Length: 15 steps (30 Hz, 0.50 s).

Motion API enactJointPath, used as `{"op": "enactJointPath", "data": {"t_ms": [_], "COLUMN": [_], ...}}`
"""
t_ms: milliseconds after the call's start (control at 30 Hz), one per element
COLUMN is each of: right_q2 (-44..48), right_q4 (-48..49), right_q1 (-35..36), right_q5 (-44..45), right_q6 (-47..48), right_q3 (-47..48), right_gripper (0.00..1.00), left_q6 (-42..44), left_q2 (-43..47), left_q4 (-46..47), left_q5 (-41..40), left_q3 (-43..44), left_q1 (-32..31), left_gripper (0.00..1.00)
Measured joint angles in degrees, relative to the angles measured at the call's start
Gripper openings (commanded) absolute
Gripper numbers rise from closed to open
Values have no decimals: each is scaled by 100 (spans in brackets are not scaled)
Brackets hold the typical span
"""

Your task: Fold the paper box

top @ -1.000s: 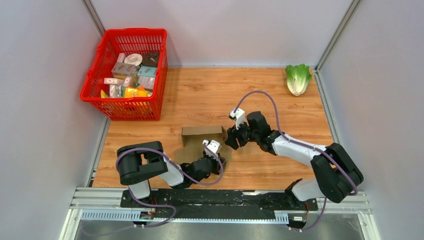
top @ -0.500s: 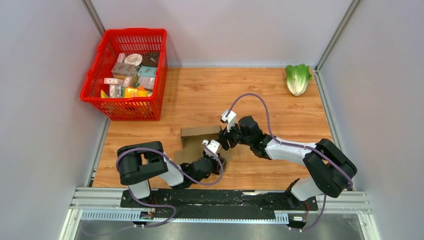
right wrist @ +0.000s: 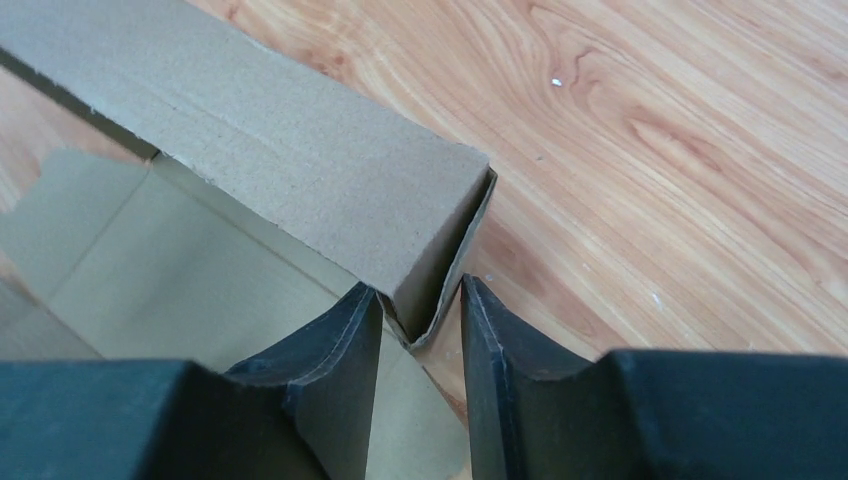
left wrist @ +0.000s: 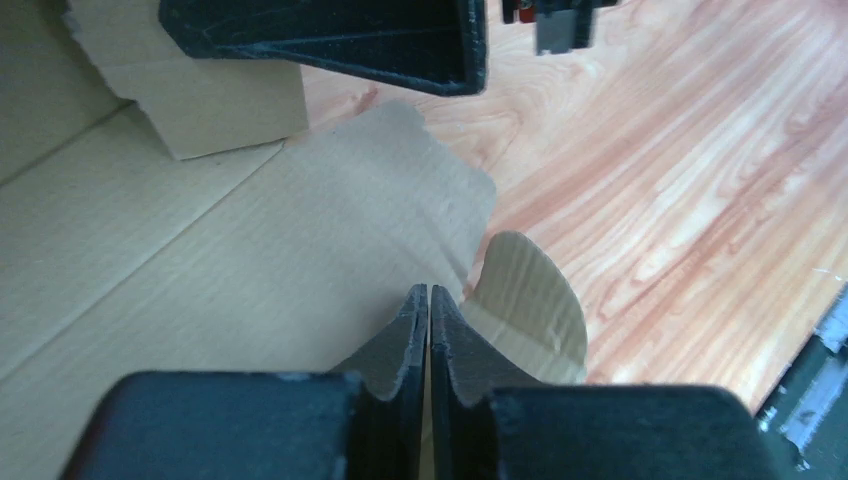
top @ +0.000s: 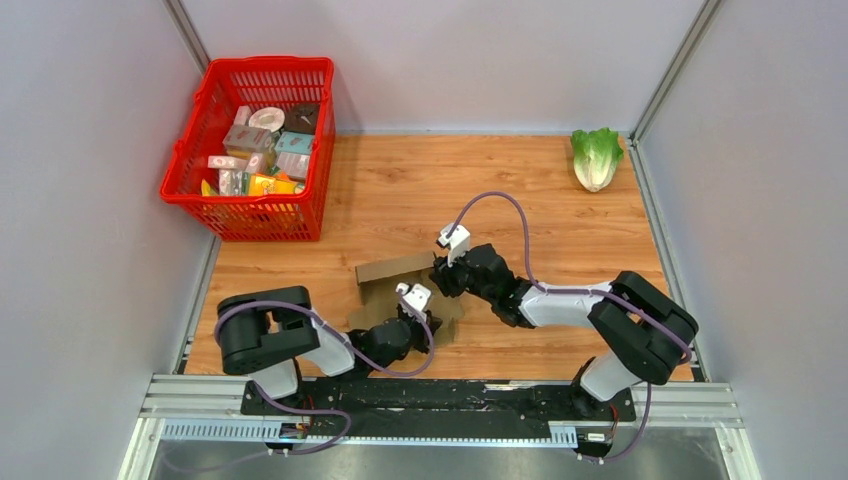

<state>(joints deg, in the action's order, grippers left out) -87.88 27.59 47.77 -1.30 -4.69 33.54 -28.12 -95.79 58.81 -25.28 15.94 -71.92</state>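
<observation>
The paper box [top: 385, 300] is a brown cardboard sheet in the middle of the wooden table, with one long wall [top: 395, 268] folded up. My right gripper [top: 437, 280] is at that wall's right end. In the right wrist view the fingers [right wrist: 420, 290] pinch the wall's corner [right wrist: 440, 300], one fingertip inside the box and one outside. My left gripper [top: 428, 325] lies low over the sheet's near right part. Its jaws [left wrist: 429, 290] are shut, tips on the flat panel [left wrist: 250, 260] beside a rounded tab [left wrist: 530, 300].
A red basket [top: 250, 215] full of small printed packages stands at the back left. A lettuce head [top: 596, 157] lies at the back right. Grey walls close in the table on three sides.
My right gripper has moved left to the raised wall's end and narrowed onto its corner. The box has turned slightly, and my left arm has shifted left and nearer.
</observation>
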Motion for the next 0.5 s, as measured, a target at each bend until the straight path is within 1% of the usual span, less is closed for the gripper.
{"op": "enactJointPath", "data": {"t_ms": [67,167,267,367,400,500], "right_q2": [-24,-59,-68,-83,-85,-98], "right_q4": [72,118,133,140,140,140], "right_q1": [0,4,13,28,33,44], "right_q5": [103,197,245,293,306,345], "right_q6": [-7,-22,-24,-24,-24,-44], "right_q3": [-7,-7,-7,-7,-7,-7], "right_gripper": [35,34,34,34,34,34], "left_q6": [57,127,133,90,31,-144], "left_q2": [271,916,1832,3320,3943,5254], "left_q4": [-28,-144,-656,-2057,-2903,-4621], "left_q5": [76,177,201,-127,-409,-1250], "left_q3": [-160,-417,-553,-498,-361,11], "left_q1": [2,0,0,0,0,2], "left_gripper": [22,26,27,31,32,37]}}
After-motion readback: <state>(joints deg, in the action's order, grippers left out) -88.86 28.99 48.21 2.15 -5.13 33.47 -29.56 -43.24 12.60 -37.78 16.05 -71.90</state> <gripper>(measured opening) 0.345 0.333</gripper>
